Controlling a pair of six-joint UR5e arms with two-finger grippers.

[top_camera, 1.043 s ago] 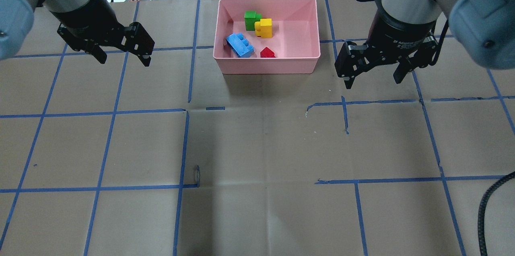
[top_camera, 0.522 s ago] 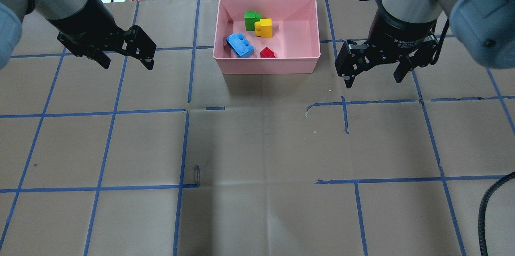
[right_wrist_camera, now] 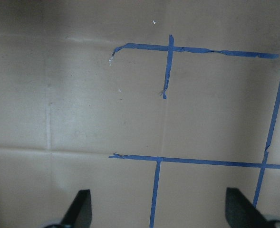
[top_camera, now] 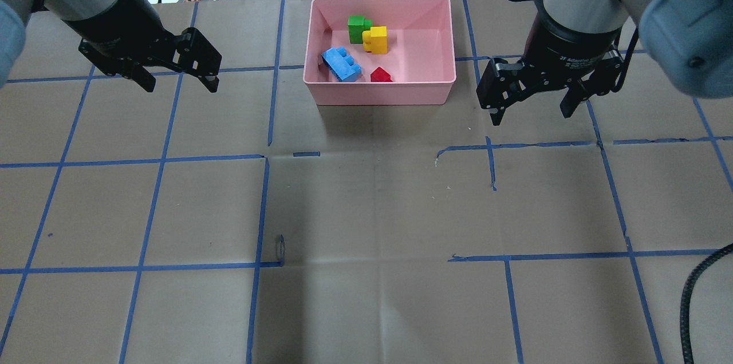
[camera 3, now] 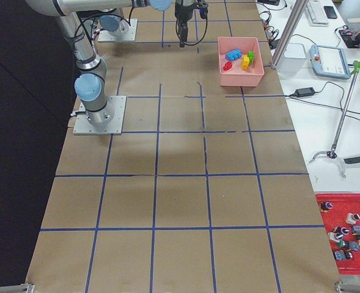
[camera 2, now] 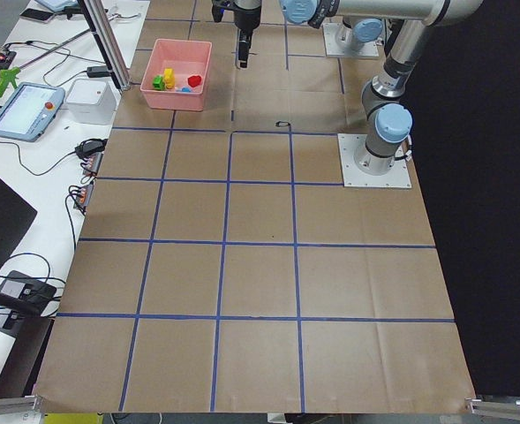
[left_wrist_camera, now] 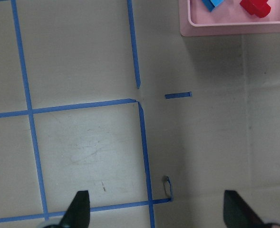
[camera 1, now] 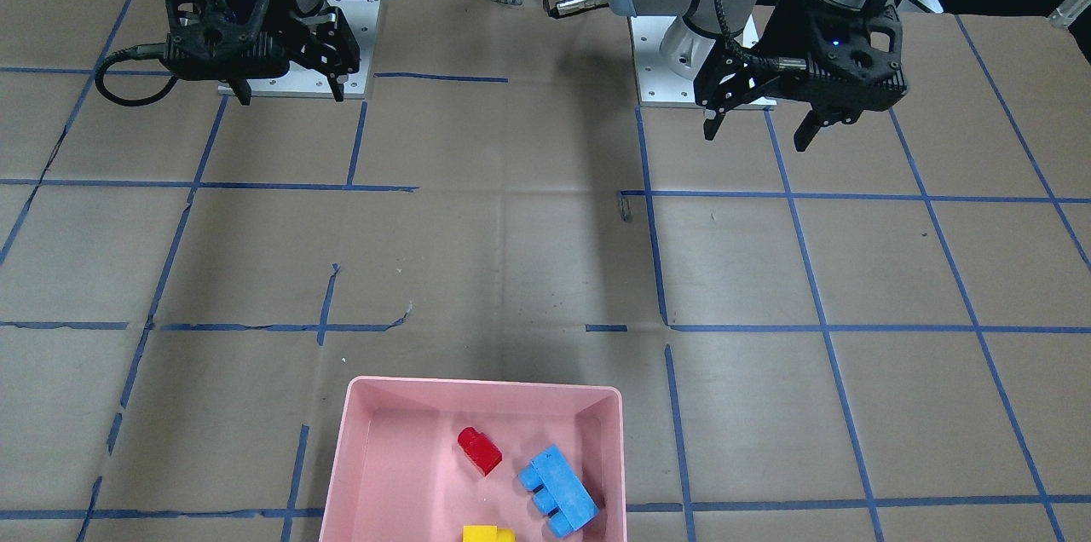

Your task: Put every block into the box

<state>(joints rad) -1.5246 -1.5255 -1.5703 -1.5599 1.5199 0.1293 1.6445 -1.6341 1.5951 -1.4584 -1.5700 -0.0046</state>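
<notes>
The box [top_camera: 381, 93] is sitting at the far middle of the bench [top_camera: 366, 209], and all four blocks are lying inside it. The green block [top_camera: 357, 28] and the yellow block [top_camera: 377, 39] are touching each other near the back wall. The blue block [top_camera: 342, 64] is lying slantwise toward the box's left wall, and the red block [top_camera: 380, 75] is resting just beside the front wall. The left pincer [top_camera: 180, 85] is hovering above the bench well to the left of the box, its jaws spread wide and holding nothing. The right pincer [top_camera: 531, 117] is hanging near the box's right side, likewise spread wide and carrying nothing. Both wrist views are showing only brown paper and blue tape lines [top_camera: 163, 158] between the fingertips. Judging by this, the loading itself is looking finished, and the step in hand is appearing to be the parking of the two arms away from the box. The next move is calling for no grasp at all: only for keeping both pincers apart from the box's walls, so that nothing is getting nudged or tipped out.
</notes>
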